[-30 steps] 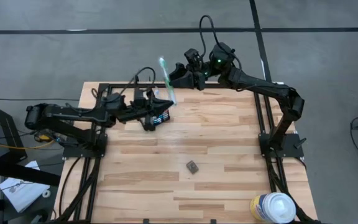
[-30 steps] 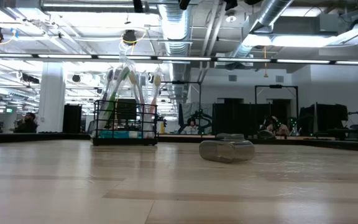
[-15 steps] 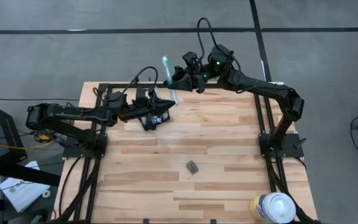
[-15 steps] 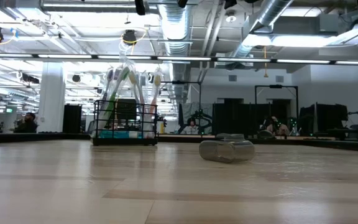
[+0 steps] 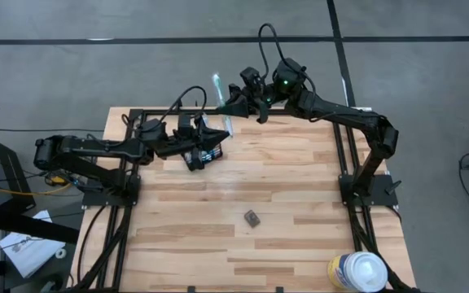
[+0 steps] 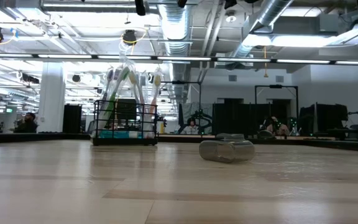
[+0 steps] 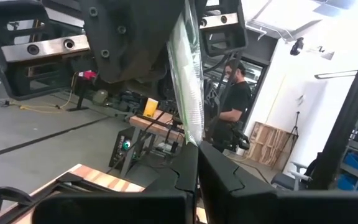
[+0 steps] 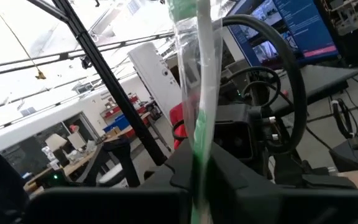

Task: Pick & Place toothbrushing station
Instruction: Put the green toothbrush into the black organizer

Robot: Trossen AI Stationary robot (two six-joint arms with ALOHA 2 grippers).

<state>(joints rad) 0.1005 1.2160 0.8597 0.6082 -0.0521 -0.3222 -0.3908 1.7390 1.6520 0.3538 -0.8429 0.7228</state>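
The black wire-mesh caddy (image 5: 205,154) stands on its base at the table's far left; in the low view the caddy (image 6: 124,123) has toothbrushes sticking up out of it. One green-and-white toothbrush in a clear wrapper (image 5: 221,102) is held above the caddy and slants toward the far edge. My left gripper (image 5: 215,135) is shut on its lower end. My right gripper (image 5: 230,104) is closing on it higher up, coming from the right. My left gripper pinches the wrapped toothbrush's lower end (image 7: 194,138) between its two fingers. The brush rises out of the fingers, clear of the table. My right gripper has the handle (image 8: 199,146) between its two fingers, about midway along. Its fingers come level from the table's right and lie across the brush.
A small dark grey block (image 5: 252,217) lies near the table's middle and shows in the low view as the block (image 6: 227,150). A large white round canister (image 5: 357,272) stands at the near right corner. A person (image 7: 232,99) stands in the room beyond.
My right gripper has stayed at the wrapped toothbrush and is closing on it. My left gripper and the caddy have stayed put.
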